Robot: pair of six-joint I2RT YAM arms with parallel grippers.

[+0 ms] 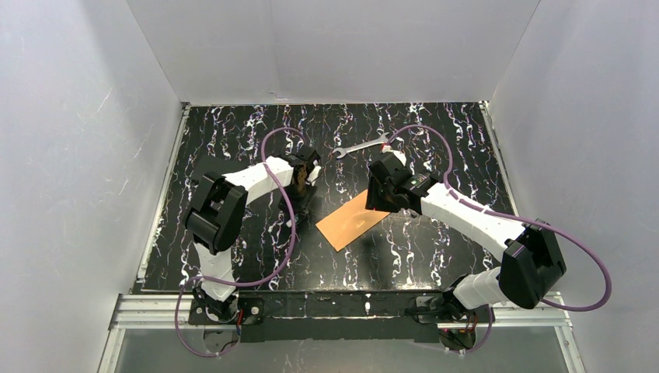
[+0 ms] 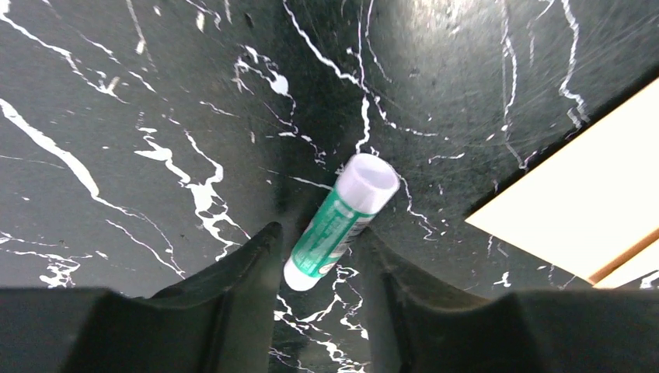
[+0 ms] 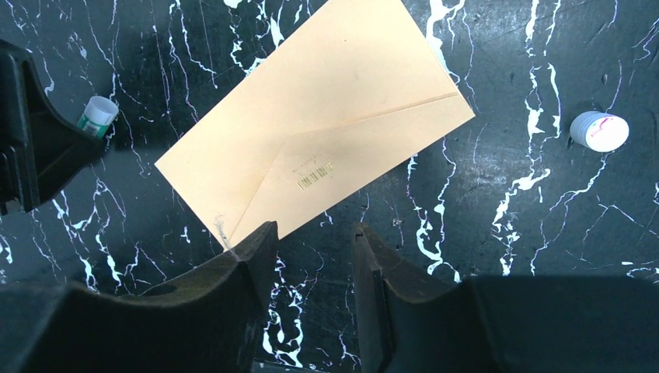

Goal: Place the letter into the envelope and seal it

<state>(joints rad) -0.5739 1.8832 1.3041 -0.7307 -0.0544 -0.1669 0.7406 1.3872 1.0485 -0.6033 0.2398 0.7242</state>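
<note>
The orange-brown envelope (image 1: 353, 220) lies flat mid-table, its triangular flap folded down; it looks paler in the right wrist view (image 3: 326, 116). No separate letter sheet shows. My right gripper (image 1: 378, 198) is open and empty over the envelope's edge (image 3: 315, 227), its left fingertip (image 3: 260, 237) overlapping that edge. My left gripper (image 1: 309, 172) is open, and a green-and-white glue stick (image 2: 338, 221) lies with its lower end between the fingertips (image 2: 320, 233). The stick also shows in the right wrist view (image 3: 97, 115). A pale envelope corner (image 2: 575, 210) shows at the right of the left wrist view.
A silver wrench (image 1: 361, 145) lies at the back of the black marbled table (image 1: 435, 249). A small white cap (image 3: 599, 130) with a pink mark lies to the right of the envelope. White walls enclose the table on three sides.
</note>
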